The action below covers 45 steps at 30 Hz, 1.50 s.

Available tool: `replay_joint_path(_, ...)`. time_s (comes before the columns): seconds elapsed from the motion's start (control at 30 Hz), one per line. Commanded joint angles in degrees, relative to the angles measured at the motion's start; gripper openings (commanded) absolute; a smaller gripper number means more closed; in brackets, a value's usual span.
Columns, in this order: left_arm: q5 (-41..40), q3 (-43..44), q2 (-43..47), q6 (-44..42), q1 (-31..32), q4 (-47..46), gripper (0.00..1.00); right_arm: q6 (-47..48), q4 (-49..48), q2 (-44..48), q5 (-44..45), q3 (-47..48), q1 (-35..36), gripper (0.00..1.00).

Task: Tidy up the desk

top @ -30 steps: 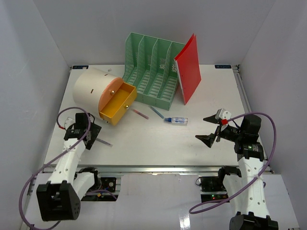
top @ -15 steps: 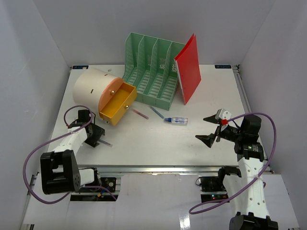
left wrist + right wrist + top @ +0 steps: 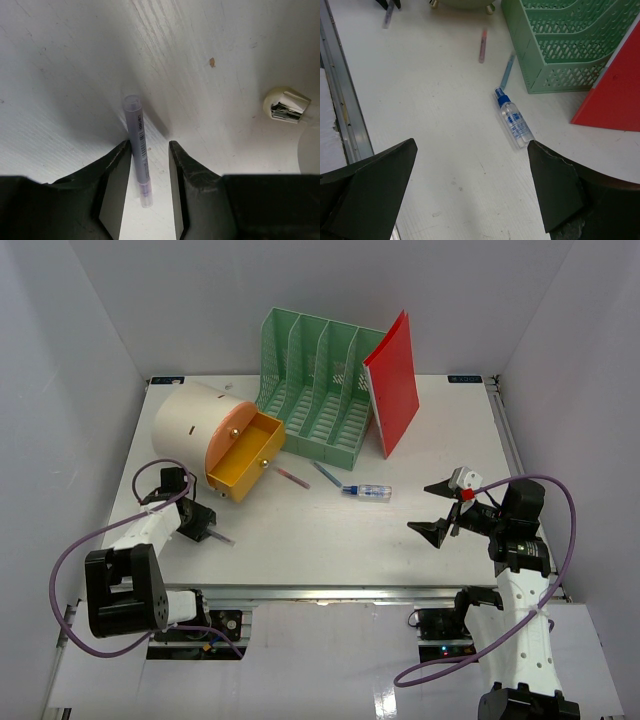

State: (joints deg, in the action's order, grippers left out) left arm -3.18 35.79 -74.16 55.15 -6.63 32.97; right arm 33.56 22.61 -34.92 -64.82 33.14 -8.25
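Observation:
The white desk (image 3: pixel 320 540) holds loose items. My left gripper (image 3: pixel 196 523) is low at the front left, its jaws either side of a purple pen (image 3: pixel 220 538). In the left wrist view the gripper (image 3: pixel 148 150) is open around the pen (image 3: pixel 136 135), which lies on the desk (image 3: pixel 75 75) against the left finger with a gap to the right finger. My right gripper (image 3: pixel 424 508) is wide open and empty above the front right; it also shows in the right wrist view (image 3: pixel 471 145).
A beige cylinder (image 3: pixel 190 425) with an open yellow drawer (image 3: pixel 247 453) stands back left; its metal foot (image 3: pixel 285 105) is near my left gripper. A green file rack (image 3: pixel 315 390) and red folder (image 3: pixel 393 380) stand behind. A pink pen (image 3: pixel 293 478), blue pen (image 3: pixel 326 474) and spray bottle (image 3: pixel 367 491) lie mid-desk.
My left gripper has moved down and to the right, and now has its jaws around the purple pen. The right arm and the other items have not moved.

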Motion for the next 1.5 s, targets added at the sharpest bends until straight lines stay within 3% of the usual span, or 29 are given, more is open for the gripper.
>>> replay_joint_path(0.0,-0.51,-1.33,-2.73,-1.53,-0.13,1.71,0.46,0.13,-0.37,0.26,-0.60,0.90,-0.19,0.98)
replay_joint_path(1.03,5.30,-0.46,-12.67,-8.04,-0.13,2.88,0.30,0.19,-0.38,1.26,0.13,0.96,-0.19,0.98)
replay_joint_path(1.47,10.35,-1.91,1.62,-8.02,-0.13,5.02,0.13,0.19,-0.29,1.52,-0.08,0.99,-0.19,0.98)
